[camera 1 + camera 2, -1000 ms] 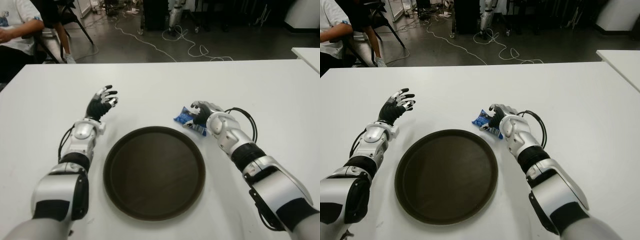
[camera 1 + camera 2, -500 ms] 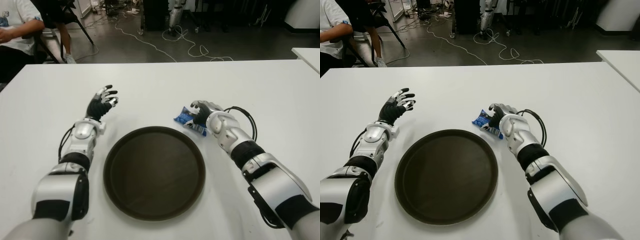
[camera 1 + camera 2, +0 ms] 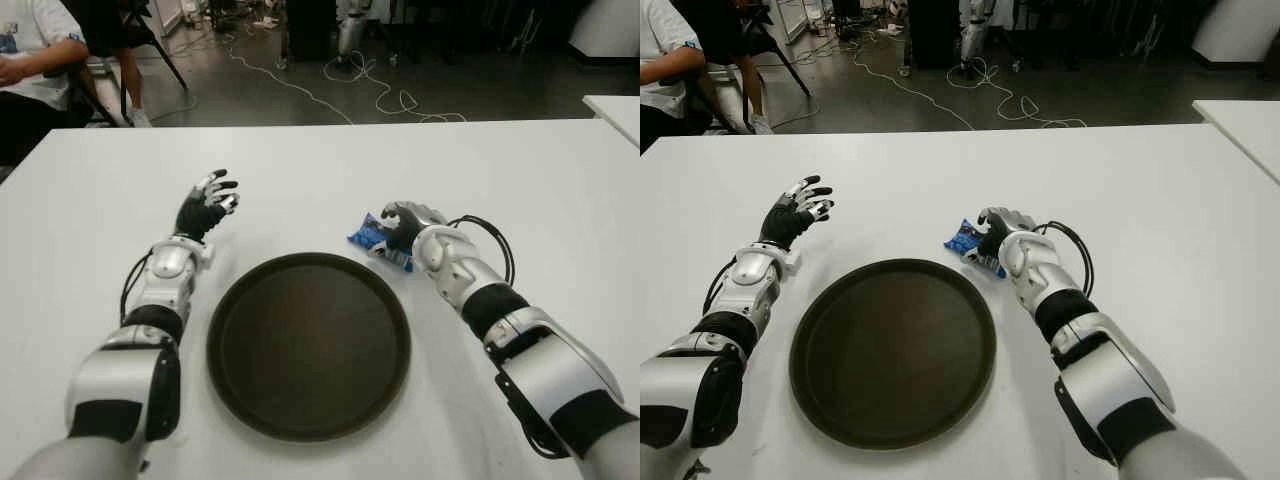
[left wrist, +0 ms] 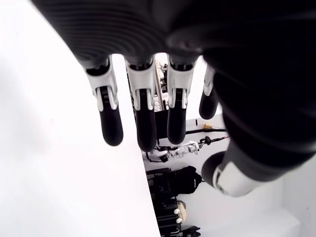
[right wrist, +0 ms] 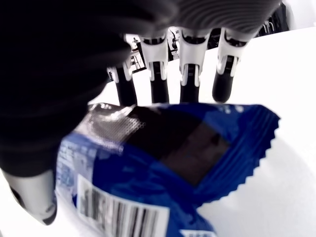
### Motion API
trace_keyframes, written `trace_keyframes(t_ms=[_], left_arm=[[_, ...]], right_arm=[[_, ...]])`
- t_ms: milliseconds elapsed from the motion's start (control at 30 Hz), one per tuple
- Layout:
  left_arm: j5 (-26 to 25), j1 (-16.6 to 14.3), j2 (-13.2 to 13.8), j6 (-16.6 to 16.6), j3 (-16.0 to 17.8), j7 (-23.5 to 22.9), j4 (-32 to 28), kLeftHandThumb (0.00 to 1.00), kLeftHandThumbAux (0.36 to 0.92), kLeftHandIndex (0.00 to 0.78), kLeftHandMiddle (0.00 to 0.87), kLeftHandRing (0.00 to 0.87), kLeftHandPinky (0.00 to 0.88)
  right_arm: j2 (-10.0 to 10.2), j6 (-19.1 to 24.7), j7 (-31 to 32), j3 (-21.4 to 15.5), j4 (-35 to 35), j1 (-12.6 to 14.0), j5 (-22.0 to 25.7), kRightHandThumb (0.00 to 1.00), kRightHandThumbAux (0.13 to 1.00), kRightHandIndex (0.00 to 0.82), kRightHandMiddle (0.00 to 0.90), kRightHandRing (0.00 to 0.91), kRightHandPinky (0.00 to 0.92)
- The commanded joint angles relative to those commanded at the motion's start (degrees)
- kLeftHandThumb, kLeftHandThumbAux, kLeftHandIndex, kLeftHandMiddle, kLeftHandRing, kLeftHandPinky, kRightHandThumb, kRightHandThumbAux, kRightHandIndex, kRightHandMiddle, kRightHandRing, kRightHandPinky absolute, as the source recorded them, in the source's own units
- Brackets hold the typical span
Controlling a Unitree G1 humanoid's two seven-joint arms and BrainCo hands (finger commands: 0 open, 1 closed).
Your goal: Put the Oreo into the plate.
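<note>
Nearest to the robot lies the round dark plate [image 3: 308,345] on the white table [image 3: 540,170], with nothing in it. Just beyond its far right rim is the blue Oreo packet [image 3: 378,240], lying on the table with its long axis running slantwise, from the far left to the near right. The right hand [image 3: 404,226] is directly over the packet; in the right wrist view its fingers [image 5: 159,89] reach past the far edge of the wrapper and the thumb shows at the near side, so the hand seems to be closing around it, though I cannot say whether the grip is already firm. The packet is near the plate, so the move should be short, toward the left and back to the robot. Farther left, the left hand [image 3: 205,209] shows above the table beyond the plate's left rim, fingers loosely spread, holding nothing.
</note>
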Motion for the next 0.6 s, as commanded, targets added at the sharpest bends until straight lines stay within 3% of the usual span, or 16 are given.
trace_keyframes(t_ms=[267,600], left_arm=[[0.0,-0.1,-0.1,0.3,0.0,-0.1,0.0,0.104,0.712,0.12,0.214,0.22,0.244],[-0.2,-0.1,-0.3,0.4,0.1,0.0,-0.1,0.1,0.71,0.12,0.211,0.218,0.239]], right_arm=[[-0.4,-1.4,-1.7,0.5,1.0,0.1,-0.3,0.11,0.687,0.305,0.318,0.32,0.33],[-0.7,-1.9,-2.1,1.7,1.8,-0.3,-1.1,0.141,0.672,0.335,0.335,0.349,0.388]])
